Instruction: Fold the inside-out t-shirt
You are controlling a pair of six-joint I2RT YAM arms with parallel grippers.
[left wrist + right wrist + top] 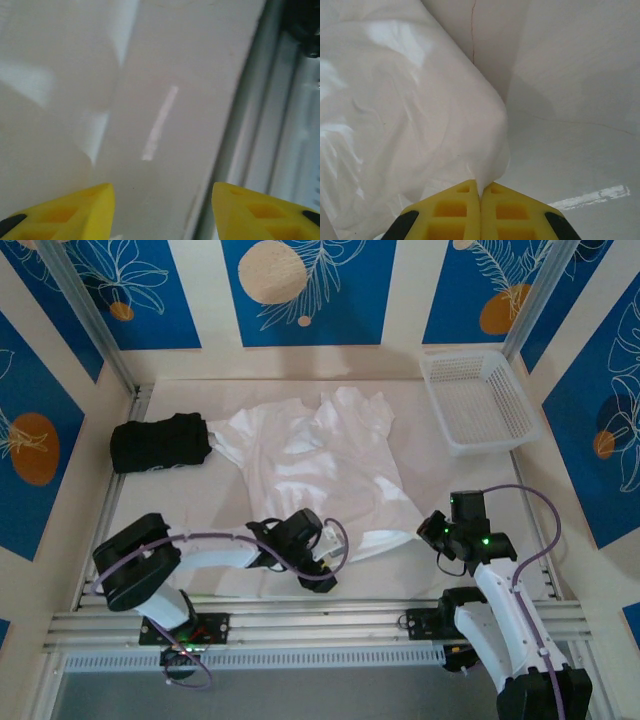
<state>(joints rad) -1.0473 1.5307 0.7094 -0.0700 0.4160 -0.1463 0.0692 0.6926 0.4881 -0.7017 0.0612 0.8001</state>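
At far left, black folded garment [160,442], just beside one sleeve of the inside-out t-shirt [320,455]. Spread rumpled across mid-table, white on a pale surface (edges hard to trace). Low by the near edge, left gripper [162,197], yellow fingers [75,212] parted over bare table [190,75], holding nothing. Further right, right gripper [480,192], pinched tight on the t-shirt's near edge. Far right, toward the back, white basket [480,400].
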